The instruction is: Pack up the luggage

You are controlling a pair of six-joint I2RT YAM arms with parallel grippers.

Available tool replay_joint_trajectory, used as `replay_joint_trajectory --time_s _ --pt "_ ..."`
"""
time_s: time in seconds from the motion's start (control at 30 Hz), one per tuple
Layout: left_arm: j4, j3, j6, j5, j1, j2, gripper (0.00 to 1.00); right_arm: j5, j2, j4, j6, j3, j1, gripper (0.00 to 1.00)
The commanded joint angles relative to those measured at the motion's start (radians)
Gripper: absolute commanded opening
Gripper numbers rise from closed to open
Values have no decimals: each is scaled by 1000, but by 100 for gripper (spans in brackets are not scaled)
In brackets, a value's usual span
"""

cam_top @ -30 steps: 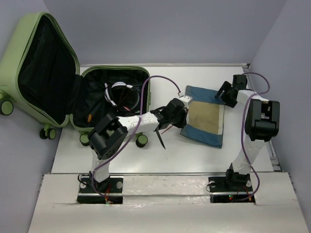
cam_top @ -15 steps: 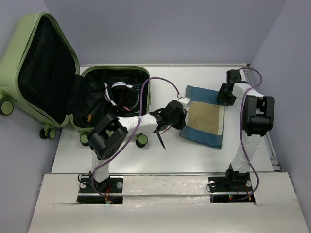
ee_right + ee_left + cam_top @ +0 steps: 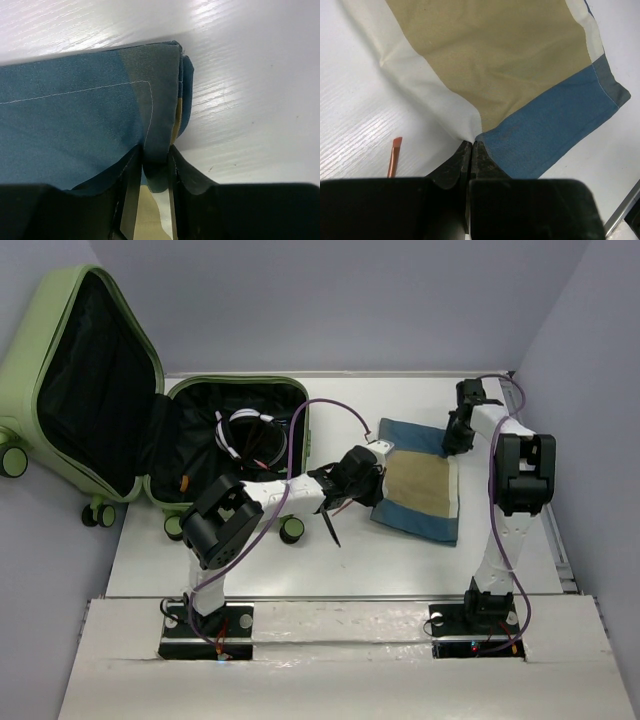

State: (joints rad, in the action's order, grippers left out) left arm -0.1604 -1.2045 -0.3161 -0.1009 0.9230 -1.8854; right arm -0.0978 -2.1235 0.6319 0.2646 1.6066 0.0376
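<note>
Count: one luggage (image 3: 22, 370), one folded cloth (image 3: 425, 485), two arms, one table (image 3: 400, 560).

Far left: the luggage lies open. Its lid is propped up past the table's left edge and its base half lies flat on the table's back-left corner, black lining up. One bundle of black and white cord (image 3: 245, 435) sits inside the base. Wheels show along the near side; some overlap, so no sure count.

Centre: a strip of bare table separates the luggage's right rim from the cloth. The left gripper (image 3: 471, 146) is pinched tight on the cloth's left edge, where the white panel meets the blue, with fabric puckering at the tips. One small orange strip (image 3: 394, 157) lies on the table just left of that grip; what it is cannot be told.

Right: the cloth is flat, with a tan middle and a blue border. There is open table on its near side down to the arm bases, and less room at its right, by the wall. The right gripper (image 3: 156, 155) is closing on the cloth's far right corner; the layered fold fills the narrow gap and touches both fingers.

Hidden: from above, the left arm covers the base's near right corner and the cloth's left edge. The dark lining swallows detail. The gripper bodies block the bottom of both wrist views.
</note>
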Motion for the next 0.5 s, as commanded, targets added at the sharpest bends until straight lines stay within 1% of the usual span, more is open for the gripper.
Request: replay_joint_trajectory --time_s 0.0,0.03,0.13,0.23,0.27,0.33,0.37,0.4,0.47 --pt "-39 9 9 13 0 62 6 90 -59 74 7 -26 -24 27" --pt "-39 14 11 15 -1 66 6 90 -49 48 18 -49 -24 18" --pt "-36 13 12 15 -6 68 6 119 16 -76 36 -151 -24 7" --pt "-27 5 14 24 -9 77 6 102 123 -211 62 -259 -24 7" --pt "-27 3 15 24 -9 83 6 74 152 -259 71 -281 -24 7" --pt "-25 -9 14 20 -10 98 6 70 244 -310 93 -344 -24 7" --pt "-27 -13 14 21 -12 106 6 73 275 -351 97 -362 -24 7" --pt "-27 -18 14 21 -12 114 6 79 333 -369 104 -376 -24 7" --pt "-21 -38 18 24 -13 144 6 90 390 -397 119 -396 -24 7"
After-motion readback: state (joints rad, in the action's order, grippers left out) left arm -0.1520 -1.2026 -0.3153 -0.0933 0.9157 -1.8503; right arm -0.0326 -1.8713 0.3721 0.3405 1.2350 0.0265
